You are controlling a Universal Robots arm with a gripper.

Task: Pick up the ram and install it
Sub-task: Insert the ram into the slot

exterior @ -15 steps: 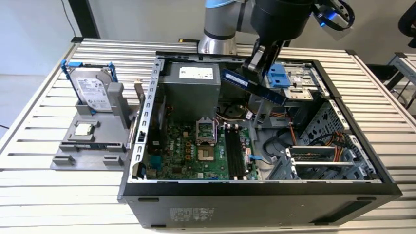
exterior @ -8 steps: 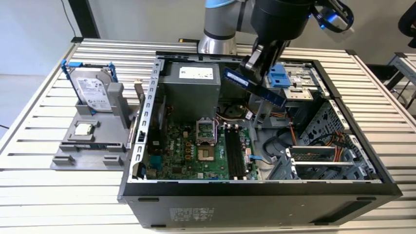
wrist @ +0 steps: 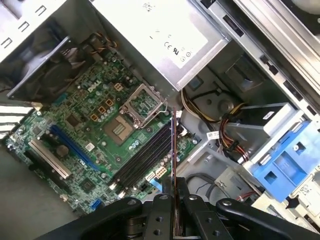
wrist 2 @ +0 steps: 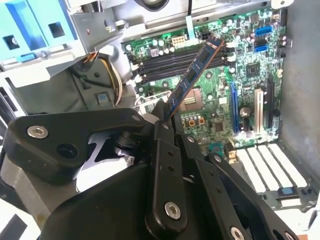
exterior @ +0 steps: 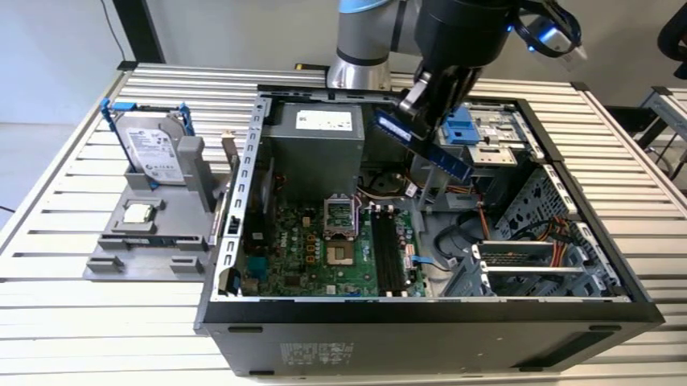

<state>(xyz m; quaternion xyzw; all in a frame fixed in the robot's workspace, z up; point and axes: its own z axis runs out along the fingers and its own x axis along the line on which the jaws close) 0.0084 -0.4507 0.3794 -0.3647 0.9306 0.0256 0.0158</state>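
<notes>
The gripper (exterior: 417, 115) hangs over the open computer case (exterior: 429, 320), and its black fingers (wrist 2: 163, 150) are clenched on the middle of the ram (wrist 2: 194, 72), grasping it by the flat sides. The ram is in the air and tilted, and one end reaches out from the fingers toward the green motherboard (exterior: 317, 249) below, not touching it. In the first wrist view the ram (wrist: 173, 145) is seen by its thin edge, coming out between the two fingers (wrist: 161, 212). Below the fingers lie the long black slots (wrist: 142, 157), just beside the square processor socket (wrist: 118, 128). A silver power supply (exterior: 317, 145) stands near the fingers, toward the exterior view's left. Well apart from the fingers, outside the case, a hard drive with blue rails (exterior: 150, 149) stands in a grey holder (exterior: 145, 241) on the slatted counter (exterior: 64, 322), and a small square chip (exterior: 137, 213) lies on the same holder
</notes>
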